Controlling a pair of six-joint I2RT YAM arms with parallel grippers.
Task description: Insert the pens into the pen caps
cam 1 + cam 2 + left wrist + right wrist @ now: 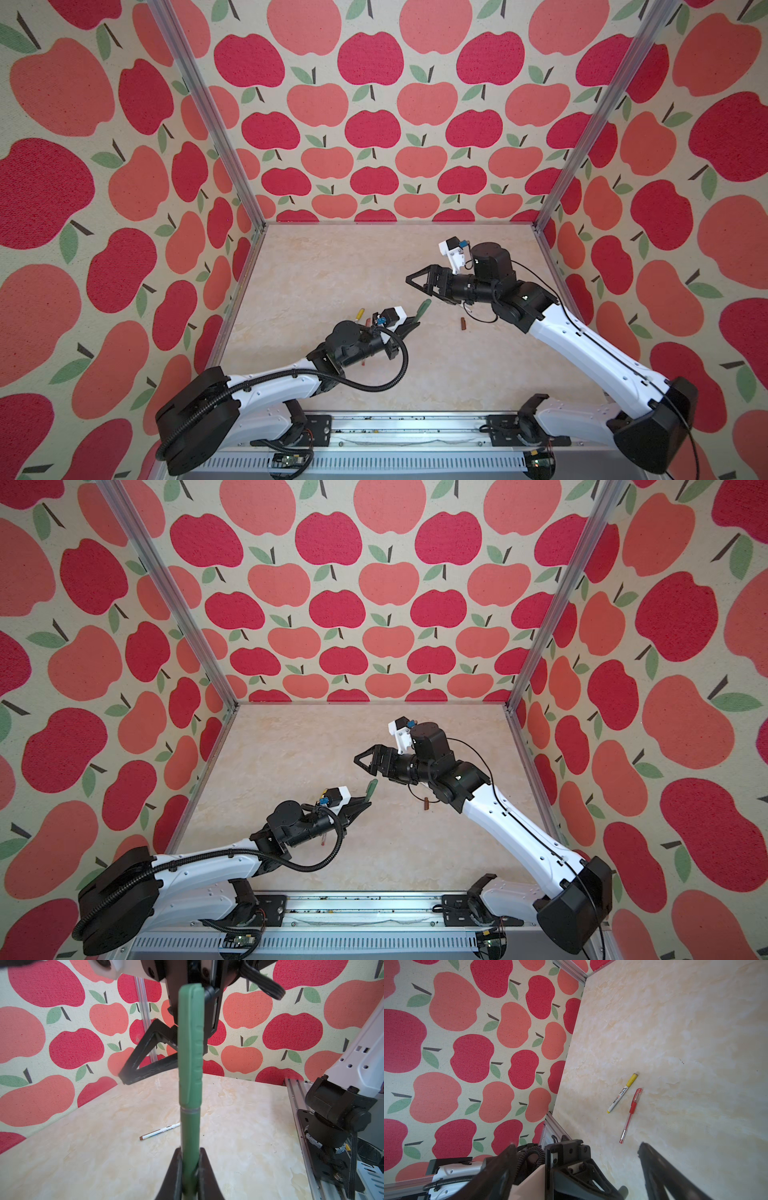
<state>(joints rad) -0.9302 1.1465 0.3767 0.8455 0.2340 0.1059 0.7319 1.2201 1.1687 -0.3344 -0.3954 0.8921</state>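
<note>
My left gripper (190, 1159) is shut on the dark green pen (190, 1126), held above the table. The green cap (191, 1043) sits on the pen's far end, which points at my right gripper (413, 282). In both top views the green pen (424, 309) (371, 788) sticks up from the left gripper (409, 326) (363, 806). The right gripper (577, 1151) stands open just beyond the cap, holding nothing. The brown cap (463, 323) lies on the table under the right arm. It sits on the end of a white pen on the table.
A white pen with a yellow cap (623, 1093) and a capped red pen (631, 1114) lie side by side on the table left of the left gripper. Apple-patterned walls enclose the marbled table (332, 270). The arm bases and rail (395, 432) run along the front.
</note>
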